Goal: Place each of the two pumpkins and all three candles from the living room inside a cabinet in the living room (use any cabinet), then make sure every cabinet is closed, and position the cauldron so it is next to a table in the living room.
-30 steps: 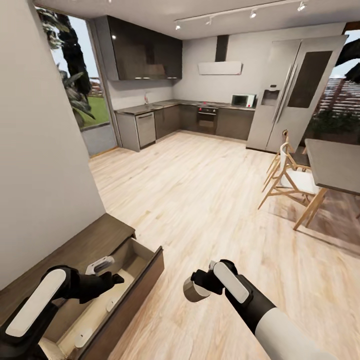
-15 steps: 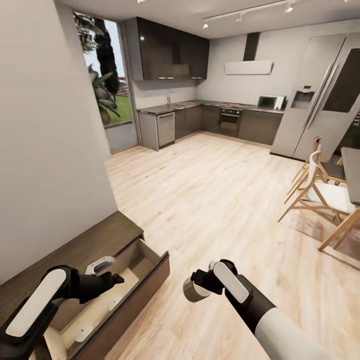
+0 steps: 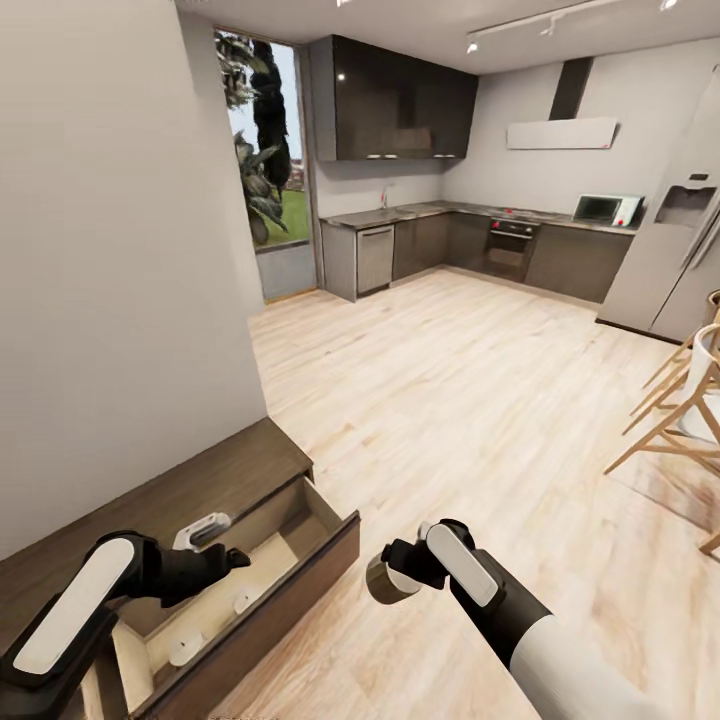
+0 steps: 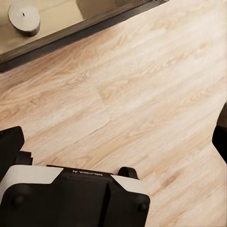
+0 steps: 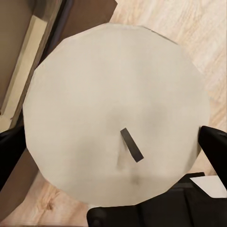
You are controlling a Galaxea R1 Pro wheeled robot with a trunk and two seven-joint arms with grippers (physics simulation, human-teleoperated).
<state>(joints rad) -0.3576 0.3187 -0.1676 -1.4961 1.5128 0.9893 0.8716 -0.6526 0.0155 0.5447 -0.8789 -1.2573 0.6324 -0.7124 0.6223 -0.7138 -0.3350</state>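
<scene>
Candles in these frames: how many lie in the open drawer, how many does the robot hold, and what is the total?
Cream stubby candles in the dark brown wood-grain cabinet's open drawer: 2
Cream candle between the right gripper's fingers: 1
Total: 3

At the near left, the low dark cabinet [image 3: 215,475] stands on the pale wood floor [image 3: 470,400], its drawer [image 3: 265,575] pulled open; two cream candles [image 3: 185,648] lie on its pale bottom.
</scene>
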